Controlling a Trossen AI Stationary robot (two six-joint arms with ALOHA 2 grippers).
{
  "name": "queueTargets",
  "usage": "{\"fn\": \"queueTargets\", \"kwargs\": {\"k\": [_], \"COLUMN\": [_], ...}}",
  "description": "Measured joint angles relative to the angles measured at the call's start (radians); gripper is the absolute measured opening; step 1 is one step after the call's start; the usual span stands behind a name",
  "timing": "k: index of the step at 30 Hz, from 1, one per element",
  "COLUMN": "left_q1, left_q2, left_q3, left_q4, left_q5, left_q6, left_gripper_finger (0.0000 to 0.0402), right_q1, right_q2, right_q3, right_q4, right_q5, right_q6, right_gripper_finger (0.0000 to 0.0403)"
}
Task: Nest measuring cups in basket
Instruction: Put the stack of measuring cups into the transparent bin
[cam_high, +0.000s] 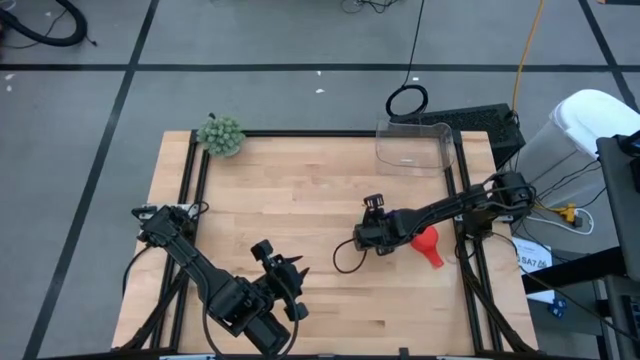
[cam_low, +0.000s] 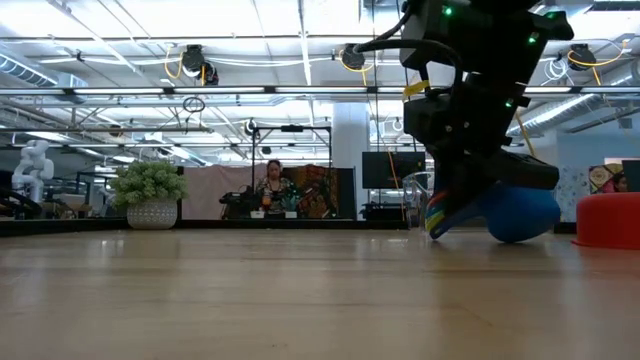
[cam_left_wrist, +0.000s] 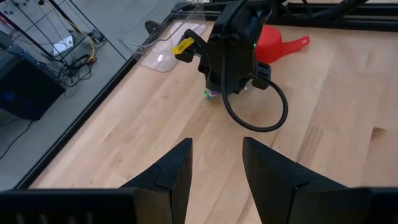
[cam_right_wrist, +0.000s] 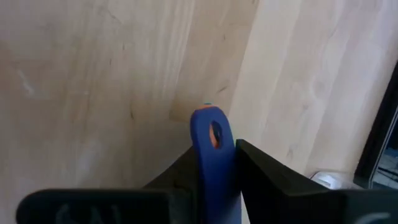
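My right hand (cam_right_wrist: 217, 155) is low over mid-worktop (cam_high: 300, 200), fingers clamped on the blue handle of the nested cups (cam_low: 500, 212), which touch the worktop. Red cup (cam_high: 428, 245) lies just beside. Basket (cam_high: 415, 145) sits at the far edge. Next, probably add red to the stack. Left hand (cam_left_wrist: 214, 162) waits apart near the front.

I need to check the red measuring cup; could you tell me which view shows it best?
The left wrist view: the red measuring cup shows bowl and handle, behind the right arm. The high view hides part under that arm; the low view crops it; the right wrist view misses it.
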Motion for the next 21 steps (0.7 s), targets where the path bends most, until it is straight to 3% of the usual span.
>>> {"fn": "queueTargets", "kwargs": {"k": [16, 21], "left_q1": [0.000, 0.000], "left_q2": [0.000, 0.000], "left_q3": [0.000, 0.000], "left_q4": [0.000, 0.000], "left_q5": [0.000, 0.000], "left_q6": [0.012, 0.012], "left_gripper_finger": [0.0145, 0.0145], "right_q1": [0.078, 0.090], "right_q2": [0.000, 0.000], "right_q3": [0.002, 0.057], "right_q4": [0.002, -0.017], "right_q5": [0.002, 0.004], "right_q6": [0.018, 0.019], "right_gripper_finger": [0.0165, 0.0188]}}
